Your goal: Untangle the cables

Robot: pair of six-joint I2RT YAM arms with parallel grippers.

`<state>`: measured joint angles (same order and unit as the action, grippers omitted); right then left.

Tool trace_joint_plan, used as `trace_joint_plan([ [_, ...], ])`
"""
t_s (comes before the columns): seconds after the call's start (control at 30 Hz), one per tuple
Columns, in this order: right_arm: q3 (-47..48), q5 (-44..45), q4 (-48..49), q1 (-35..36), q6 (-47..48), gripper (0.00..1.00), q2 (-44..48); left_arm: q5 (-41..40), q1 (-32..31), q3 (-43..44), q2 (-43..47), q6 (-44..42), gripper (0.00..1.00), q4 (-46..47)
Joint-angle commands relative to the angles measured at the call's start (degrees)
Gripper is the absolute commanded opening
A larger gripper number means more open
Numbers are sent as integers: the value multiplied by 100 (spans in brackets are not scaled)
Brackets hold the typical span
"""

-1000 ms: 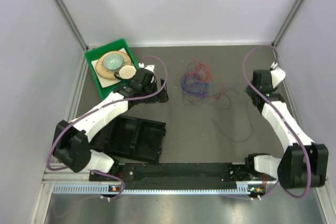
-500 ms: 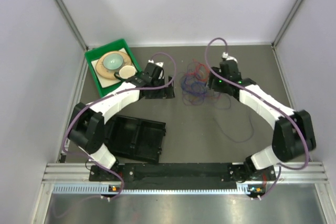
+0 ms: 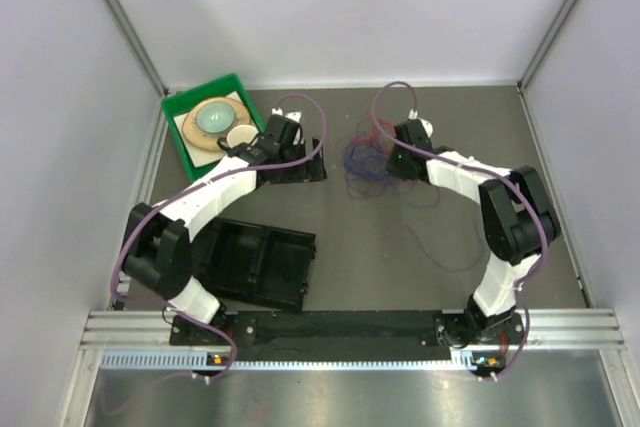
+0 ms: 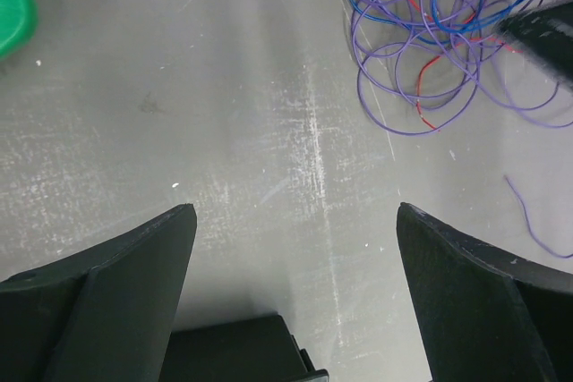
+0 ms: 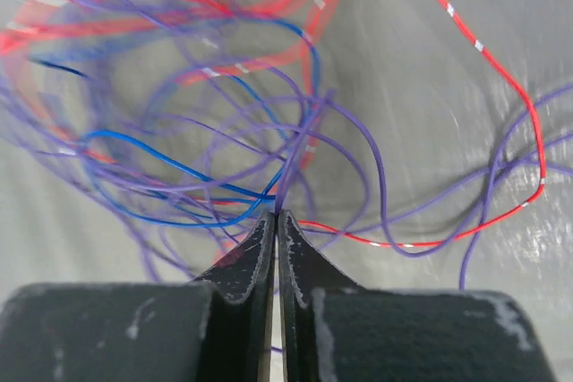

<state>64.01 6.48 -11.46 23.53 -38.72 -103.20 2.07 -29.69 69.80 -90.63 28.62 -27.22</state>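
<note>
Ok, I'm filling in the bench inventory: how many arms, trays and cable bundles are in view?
Arms: 2 - left arm, right arm
Trays: 2 - green tray, black tray
Cable bundles: 1 - the cables, red, blue and purple tangled together
Total: 5

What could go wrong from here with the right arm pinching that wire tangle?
The right jaws are shut on a purple strand that threads through red and blue loops; pulling may tighten the cables into a knot or drag the whole bundle.
The left jaws hang open beside the pile, pinning nothing, so nothing would hold it back.
</note>
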Motion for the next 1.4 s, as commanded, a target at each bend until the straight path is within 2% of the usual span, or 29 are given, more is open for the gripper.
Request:
trace_joint_plan([
  [0.0,86,-162,1257,38,179,0,1262,-118,69,-37,423,3,99,-28],
  [0.2,691,-1375,1340,11,821,0,2452,108,420,-265,642,205,99,146],
  [0.33,1157,-1615,1287,20,1042,0,3006,198,570,-406,792,267,99,226],
  [0.47,1114,-1615,1208,-24,1191,0,3603,207,605,-415,880,267,99,226],
  [0.6,439,-1264,1155,-286,1262,0,4228,233,614,-458,959,267,99,226],
  [0.73,-984,-1211,752,-1383,832,0,4703,329,622,-529,1030,241,99,244],
  [0.77,-1222,-1176,673,-1899,692,0,4764,364,614,-529,1038,223,99,261],
  [0.8,-1468,-1080,211,-2087,647,35,4713,452,614,-546,1030,179,99,296],
  [0.83,-1461,-957,-107,-2211,638,54,4582,522,614,-564,1012,135,99,349],
  [0.9,-1391,-727,-767,-2256,804,66,4345,716,605,-520,908,161,99,419],
  [0.97,-1566,-1102,-630,-2265,761,69,4430,769,579,-459,767,179,99,420],
  [1.07,-1944,-1070,-313,-2063,656,70,4747,612,377,-257,565,74,99,411],
  [1.17,-2076,-1035,-278,-1817,603,70,4669,269,-141,120,223,-155,98,367],
  [1.2,-2146,-1043,-269,-1765,585,69,4634,190,-403,391,82,-199,93,367],
  [1.37,-2349,-1175,-111,-1641,436,68,4484,-153,-845,1525,-1172,-33,85,-18],
])
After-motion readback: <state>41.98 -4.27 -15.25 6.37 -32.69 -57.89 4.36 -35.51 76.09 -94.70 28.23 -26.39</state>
